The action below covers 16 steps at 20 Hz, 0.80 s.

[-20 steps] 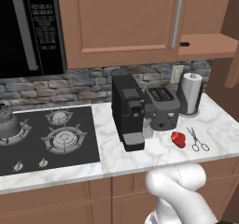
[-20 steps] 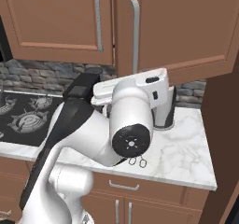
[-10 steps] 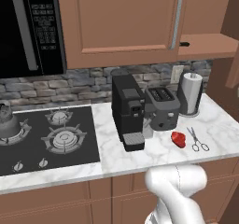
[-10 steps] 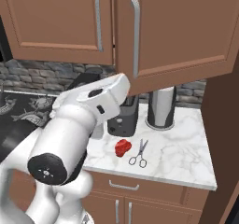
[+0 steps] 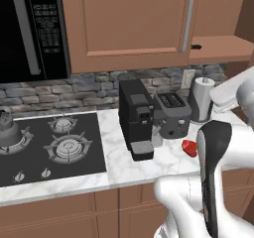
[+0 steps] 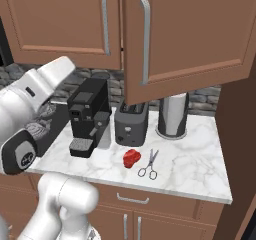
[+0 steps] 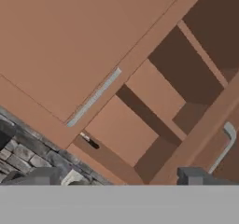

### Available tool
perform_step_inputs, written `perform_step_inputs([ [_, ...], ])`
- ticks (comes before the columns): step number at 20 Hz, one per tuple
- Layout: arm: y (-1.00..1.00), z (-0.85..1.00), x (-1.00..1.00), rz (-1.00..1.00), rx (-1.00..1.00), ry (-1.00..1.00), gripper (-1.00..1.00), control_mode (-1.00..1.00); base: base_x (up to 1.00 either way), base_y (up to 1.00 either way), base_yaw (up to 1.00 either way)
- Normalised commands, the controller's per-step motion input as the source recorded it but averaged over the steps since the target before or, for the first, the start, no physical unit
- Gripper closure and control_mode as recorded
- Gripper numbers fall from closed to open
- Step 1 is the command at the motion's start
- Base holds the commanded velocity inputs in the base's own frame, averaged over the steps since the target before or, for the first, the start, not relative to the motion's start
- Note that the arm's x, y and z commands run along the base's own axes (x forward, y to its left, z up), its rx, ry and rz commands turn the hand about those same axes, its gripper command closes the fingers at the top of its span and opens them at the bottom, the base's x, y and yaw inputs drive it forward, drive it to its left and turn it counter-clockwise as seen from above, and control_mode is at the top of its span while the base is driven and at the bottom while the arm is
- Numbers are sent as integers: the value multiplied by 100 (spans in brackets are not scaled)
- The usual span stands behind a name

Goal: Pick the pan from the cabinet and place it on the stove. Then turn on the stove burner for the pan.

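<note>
One dark stub, prob. the pan [image 5: 196,47] handle, poked out over the lower shelf of the open cabinet [image 5: 218,48]; rest of the pan was hidden behind the shut door. In hand view the gripper [image 7: 120,180] had jaws wide apart, holding nothing. The stub lay up and left of them, well apart. Handle's long axis seemed to run toward the opening. Stove [image 5: 30,167] sat far left, w/ the large burner [image 5: 69,148] bare.
</note>
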Motion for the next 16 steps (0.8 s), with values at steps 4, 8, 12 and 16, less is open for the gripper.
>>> perform_step_inputs([
  [4, 41, -6, 52, -36, -26, 5, -100, -100, 0, 0, 0],
  [8, 6, -5, 63, -35, -20, 10, -100, -100, 0, 0, 0],
  [12, -10, -4, 65, -28, -13, 12, -100, -100, 0, 0, 0],
  [16, -34, 0, 59, -20, -8, 12, -100, -100, 0, 0, 0],
])
